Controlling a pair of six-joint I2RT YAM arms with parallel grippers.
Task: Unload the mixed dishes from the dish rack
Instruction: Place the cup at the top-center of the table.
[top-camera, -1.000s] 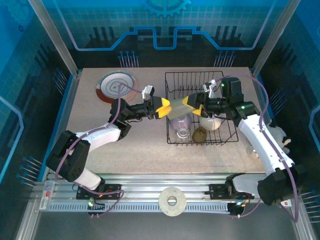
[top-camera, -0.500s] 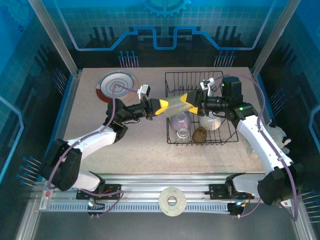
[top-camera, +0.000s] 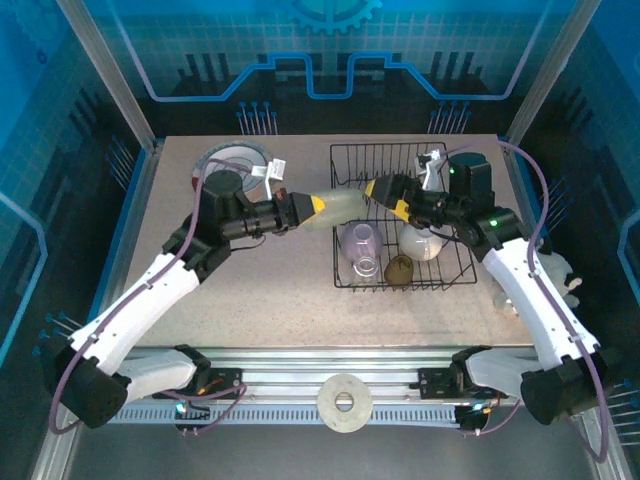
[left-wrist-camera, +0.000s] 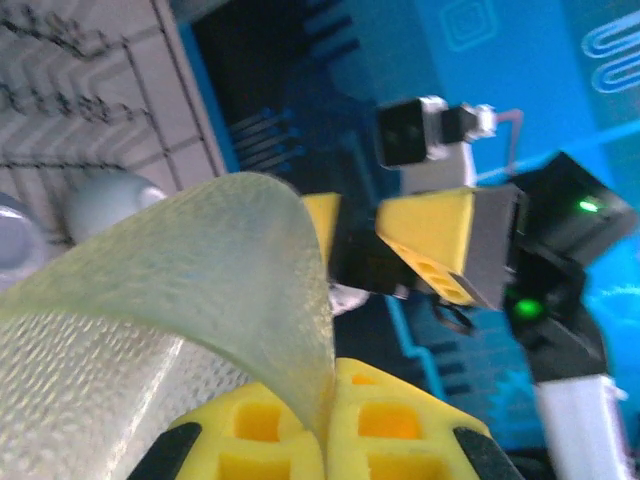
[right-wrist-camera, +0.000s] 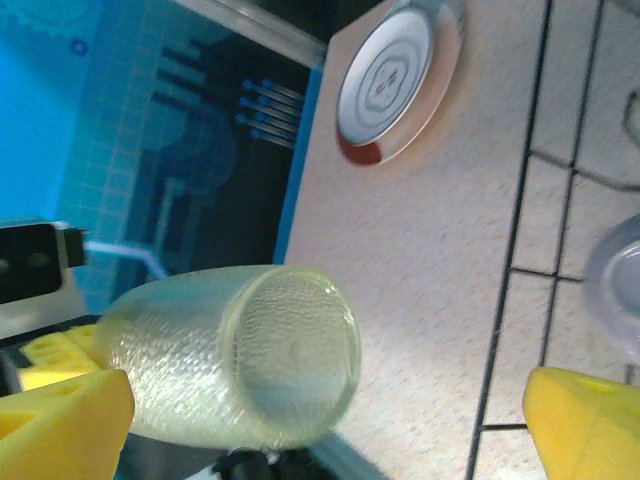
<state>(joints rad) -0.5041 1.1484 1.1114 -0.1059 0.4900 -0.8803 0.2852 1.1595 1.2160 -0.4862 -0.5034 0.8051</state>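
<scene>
1. Across the whole top view, the table (top-camera: 280, 290) is carrying everything, and its bare middle is lying open as ground for setting things down.
2. At 2 o'clock on it, the dish rack (top-camera: 370, 160) is sitting, black wire, with three cups among its tines.
3. At 11 o'clock, the red-rimmed plate (right-wrist-camera: 395, 80) is lying flat on the table, well apart from the rack and partly under the left arm.
4. Just off the rack's 9 o'clock rim, the left gripper (top-camera: 312, 206) is clenching the pale yellow-green cup (top-camera: 342, 205) by one wall at its mouth. The cup is hanging on its side in the air, base pointing toward 3 o'clock.
5. At the cup's 3 o'clock end, the right gripper (top-camera: 386, 196) is standing spread wider than the cup and is gripping nothing.
6. Inside the rack, the lilac cup (top-camera: 360, 245) is standing at 8 o'clock, the cream cup (top-camera: 422, 243) near the centre, and the amber cup (top-camera: 398, 268) at 6 o'clock.
7. Hazards, as judged:
   - The single-wall pinch is bending the soft rim, so a quick swing could make the cup pivot or slip out.
   - The right fingers, sitting close beside the base, could knock it while backing away.
   - A careless set-down toward 11 o'clock could put the cup onto the plate.
</scene>
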